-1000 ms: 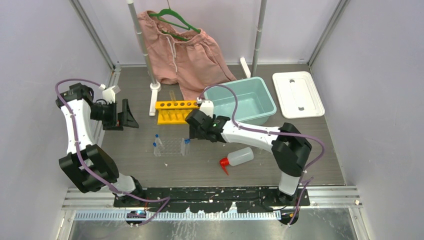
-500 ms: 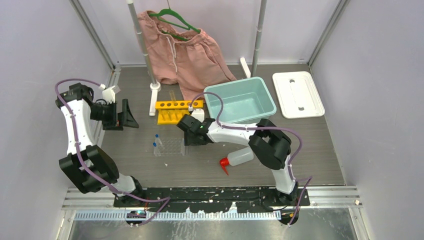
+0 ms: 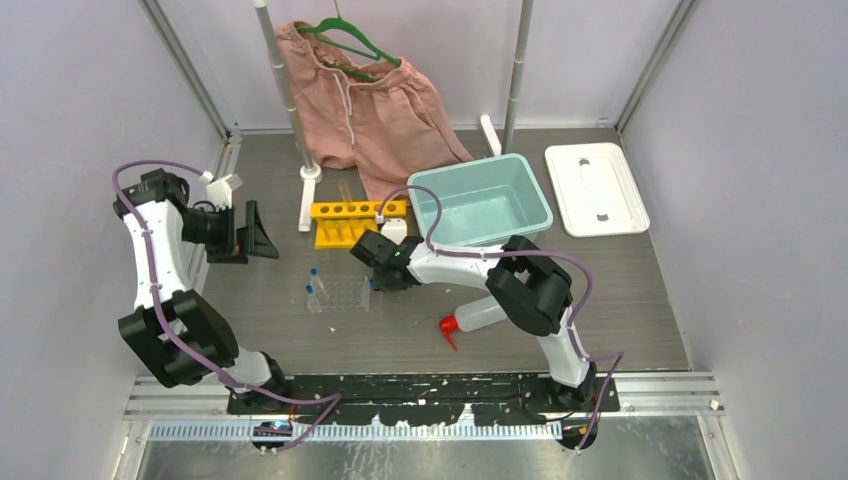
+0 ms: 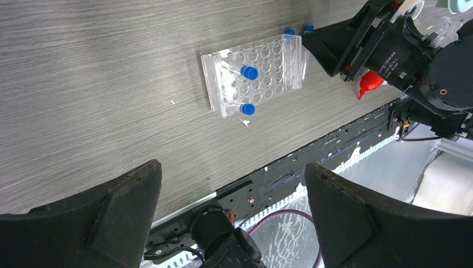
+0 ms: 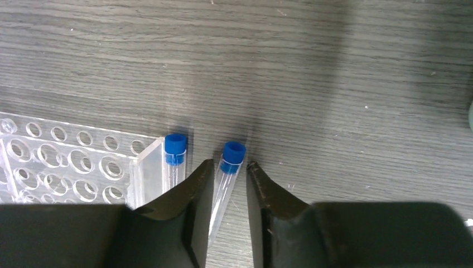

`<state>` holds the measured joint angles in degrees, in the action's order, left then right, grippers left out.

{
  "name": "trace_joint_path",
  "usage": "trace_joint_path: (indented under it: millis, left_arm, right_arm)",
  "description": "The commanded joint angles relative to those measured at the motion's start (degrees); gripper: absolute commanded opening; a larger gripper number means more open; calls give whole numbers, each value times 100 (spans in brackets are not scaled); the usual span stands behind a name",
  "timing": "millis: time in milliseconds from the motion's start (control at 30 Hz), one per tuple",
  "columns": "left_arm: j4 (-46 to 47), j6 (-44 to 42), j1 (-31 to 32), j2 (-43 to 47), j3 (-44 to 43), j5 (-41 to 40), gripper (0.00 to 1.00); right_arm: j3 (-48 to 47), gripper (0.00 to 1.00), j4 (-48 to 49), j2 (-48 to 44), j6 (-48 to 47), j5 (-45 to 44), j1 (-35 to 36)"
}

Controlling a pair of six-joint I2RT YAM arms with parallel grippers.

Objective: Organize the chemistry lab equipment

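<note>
Right end effector [image 5: 227, 167] is low over the worktop [image 5: 346, 78], jaws narrowed to a slim gap straddling a blue-capped vial [image 5: 232, 152]; the tube leans on one finger [image 5: 189, 195], a gap showing at the other. It sits just beside the clear rack [image 5: 72, 162], next to a second vial [image 5: 175, 146] against the rack's end wall. Left end effector [image 4: 231, 167] is wide open and empty, well apart from the rack.

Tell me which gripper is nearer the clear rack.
Right. The right gripper is beside the clear rack, straddling a blue-capped vial; the left gripper hangs open, well off to the rack's left.
</note>
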<state>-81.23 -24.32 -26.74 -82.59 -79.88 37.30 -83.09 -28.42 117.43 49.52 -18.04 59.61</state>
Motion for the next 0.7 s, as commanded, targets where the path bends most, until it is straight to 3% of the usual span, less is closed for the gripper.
trace_joint_path:
  millis: [0,233,467,667]
  left_arm:
    - [20,-44,-44,223,41,179,100]
    - [-125,-151,-42,298,63,639,100]
    - [-556,-656,216,410,122,1301,94]
    - [-689,-779,596,696,256,1871,90]
  right_arm:
    - [-184,29,-75,-89,45,-298,2]
    - [-391,1,-476,-592,-198,-695,-10]
    - [-903,1,-453,-1515,-413,-715,-7]
    - [-1807,1,313,-1446,-437,-198,143]
